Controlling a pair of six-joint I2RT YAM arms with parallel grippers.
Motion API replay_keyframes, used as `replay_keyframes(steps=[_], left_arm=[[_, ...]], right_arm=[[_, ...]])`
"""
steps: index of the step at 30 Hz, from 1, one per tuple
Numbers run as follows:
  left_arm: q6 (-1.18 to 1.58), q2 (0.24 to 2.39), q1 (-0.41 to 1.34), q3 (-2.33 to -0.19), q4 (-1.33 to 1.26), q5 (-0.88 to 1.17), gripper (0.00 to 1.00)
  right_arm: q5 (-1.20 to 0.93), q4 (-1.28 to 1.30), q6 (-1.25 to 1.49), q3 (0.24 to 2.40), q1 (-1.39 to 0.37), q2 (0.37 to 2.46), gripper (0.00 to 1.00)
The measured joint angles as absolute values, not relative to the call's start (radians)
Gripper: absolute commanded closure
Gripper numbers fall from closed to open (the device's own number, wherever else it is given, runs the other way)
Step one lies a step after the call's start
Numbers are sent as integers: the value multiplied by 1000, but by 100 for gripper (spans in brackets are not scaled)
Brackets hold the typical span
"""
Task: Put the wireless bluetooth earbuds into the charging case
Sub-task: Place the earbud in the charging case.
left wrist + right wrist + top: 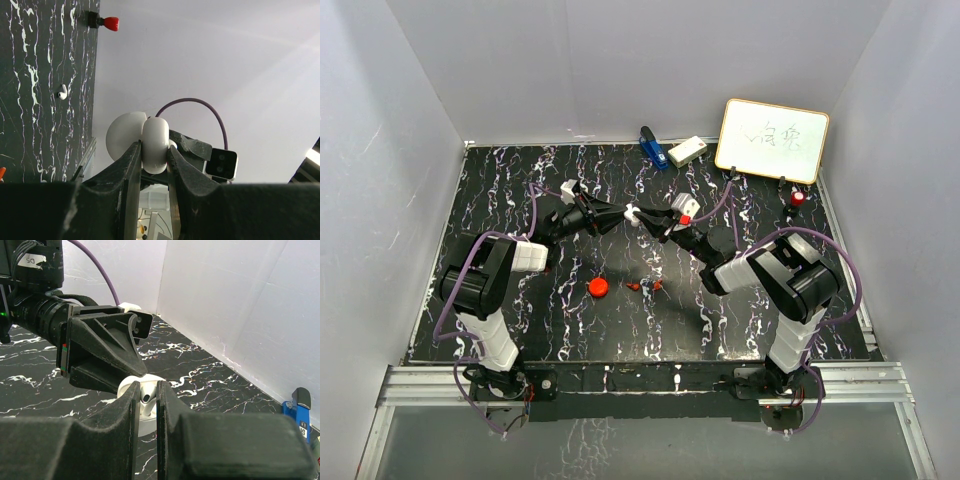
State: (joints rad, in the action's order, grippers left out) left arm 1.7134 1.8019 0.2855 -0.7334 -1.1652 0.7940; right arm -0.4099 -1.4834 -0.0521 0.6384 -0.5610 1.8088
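Note:
My left gripper (618,214) is shut on an open white charging case (155,140), held above the table's middle; the case also shows in the top view (631,213). My right gripper (648,220) faces it from the right and is shut on a white earbud (148,399), whose stem points into the case's open half (126,386). In the right wrist view the left gripper's fingers (107,357) clamp the case from behind. Another white earbud (62,92) lies on the table. Small red earbuds (648,286) lie near the front middle.
A red round case (598,287) lies left of the small earbuds. A red-capped marker (797,198) stands at the right, below a whiteboard (772,140). A blue object (652,147) and a white box (687,151) sit at the back wall.

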Motion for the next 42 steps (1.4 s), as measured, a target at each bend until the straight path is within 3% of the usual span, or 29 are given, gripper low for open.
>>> replay_keyframes(steps=[42], left_arm=[[1775,1829,292,-719,-1234,799,100]], right_arm=[[-411,-1483,-55,638,-561,1809,100]])
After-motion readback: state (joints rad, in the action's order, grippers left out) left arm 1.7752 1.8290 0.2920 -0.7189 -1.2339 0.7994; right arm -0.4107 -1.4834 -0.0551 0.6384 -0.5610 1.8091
